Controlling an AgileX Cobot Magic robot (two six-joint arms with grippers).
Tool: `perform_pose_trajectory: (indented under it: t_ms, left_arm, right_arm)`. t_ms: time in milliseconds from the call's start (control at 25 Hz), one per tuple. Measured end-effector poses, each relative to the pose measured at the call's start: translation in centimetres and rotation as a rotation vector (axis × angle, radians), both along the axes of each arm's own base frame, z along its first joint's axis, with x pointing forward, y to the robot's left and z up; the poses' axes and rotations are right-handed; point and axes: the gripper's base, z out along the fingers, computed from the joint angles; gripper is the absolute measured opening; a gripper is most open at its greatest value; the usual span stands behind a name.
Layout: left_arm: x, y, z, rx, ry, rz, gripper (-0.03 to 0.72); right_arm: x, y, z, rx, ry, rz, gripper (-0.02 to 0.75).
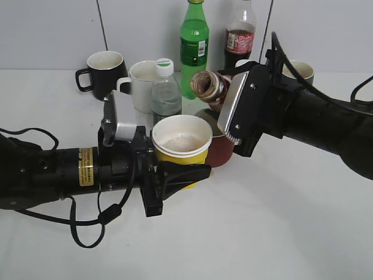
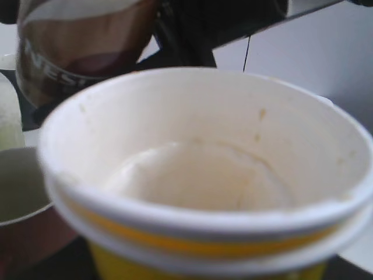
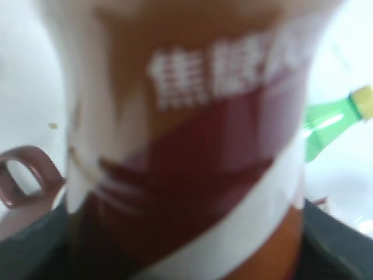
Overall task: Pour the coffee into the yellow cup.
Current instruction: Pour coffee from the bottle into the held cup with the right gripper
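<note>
2 grips: left jaws clamp yellow cup (image 1: 182, 142), right jaws clamp tilted coffee (image 1: 210, 87) above its rim

- The left arm (image 1: 41, 169) is a thick black tube, matte, with a gold-yellow label band printed in small dark text near its wrist.
- A black cable loops loosely under this arm, and another thin one trails along its top.
- The left end effector (image 1: 175, 175) has black angular fingers behind a black plate, with a small white-and-grey block mounted above the wrist.
- The right arm (image 1: 332, 125) is likewise black and rounded, with black cables arching over it.
- The right end effector (image 1: 236, 114) carries a silvery-grey metal plate, framed in black dotted with small shiny screws.
</note>
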Motion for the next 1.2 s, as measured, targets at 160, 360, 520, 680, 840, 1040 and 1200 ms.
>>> perform_pose_trajectory:
  t_ms: [160, 360, 520, 680, 840, 1040, 1200]
  left_arm:
    - [0.40, -0.35, 0.39, -0.009, -0.024, -0.013, 0.377]
    - [0.45, -0.49, 0.58, -0.009, -0.037, -0.030, 0.377]
    - [0.05, -0.55, 0.48, 0.005, -0.047, -0.078, 0.377]
    - [-0.28, -0.58, 0.37, 0.018, -0.055, -0.117, 0.377]
    - [-0.30, -0.58, 0.37, 0.018, -0.055, -0.119, 0.377]
    - [-0.29, -0.57, 0.33, 0.023, -0.055, -0.119, 0.377]
    - [-0.30, -0.57, 0.30, 0.026, -0.055, -0.120, 0.377]
  right_arm:
    - [0.15, 0.11, 0.27, -0.074, -0.089, 0.030, 0.503]
    - [0.16, 0.18, 0.50, -0.124, -0.168, 0.051, 0.503]
    - [0.16, 0.20, 0.53, -0.169, -0.213, 0.064, 0.503]
    - [0.20, 0.16, 0.54, -0.201, -0.242, 0.068, 0.503]
    - [0.22, 0.14, 0.56, -0.234, -0.272, 0.074, 0.503]
    - [0.24, 0.13, 0.61, -0.264, -0.306, 0.081, 0.503]
    - [0.25, 0.13, 0.62, -0.289, -0.330, 0.088, 0.503]
